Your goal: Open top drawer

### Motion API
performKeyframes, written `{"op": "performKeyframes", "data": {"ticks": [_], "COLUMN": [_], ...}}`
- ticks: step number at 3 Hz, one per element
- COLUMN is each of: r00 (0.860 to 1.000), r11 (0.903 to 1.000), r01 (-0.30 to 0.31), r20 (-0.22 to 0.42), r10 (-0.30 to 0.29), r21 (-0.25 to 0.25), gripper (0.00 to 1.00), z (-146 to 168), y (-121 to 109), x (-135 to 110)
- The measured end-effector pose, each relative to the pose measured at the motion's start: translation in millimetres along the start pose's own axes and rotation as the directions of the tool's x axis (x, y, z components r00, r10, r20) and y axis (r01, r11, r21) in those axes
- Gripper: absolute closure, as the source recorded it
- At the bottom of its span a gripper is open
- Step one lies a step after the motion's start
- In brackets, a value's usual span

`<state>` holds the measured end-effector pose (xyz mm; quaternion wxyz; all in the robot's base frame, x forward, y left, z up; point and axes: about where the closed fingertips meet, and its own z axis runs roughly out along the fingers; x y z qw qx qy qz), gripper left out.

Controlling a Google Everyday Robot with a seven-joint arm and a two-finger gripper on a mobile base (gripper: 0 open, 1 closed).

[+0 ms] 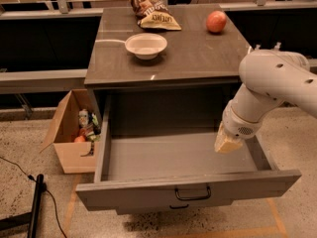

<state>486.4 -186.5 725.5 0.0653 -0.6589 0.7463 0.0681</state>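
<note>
Gripper over top drawer, arm cropped
</note>
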Motion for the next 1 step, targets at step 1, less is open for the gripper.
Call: {"op": "performKeyframes", "data": {"ticks": [1], "r00": [1.0], "r11": [1.0], "r01": [0.0], "r20": [0.0], "r10": [0.0], "r21": [0.0], "gripper": [0.59], "z": [-0.3], "y": [0.7], "x": [-0.2]}}
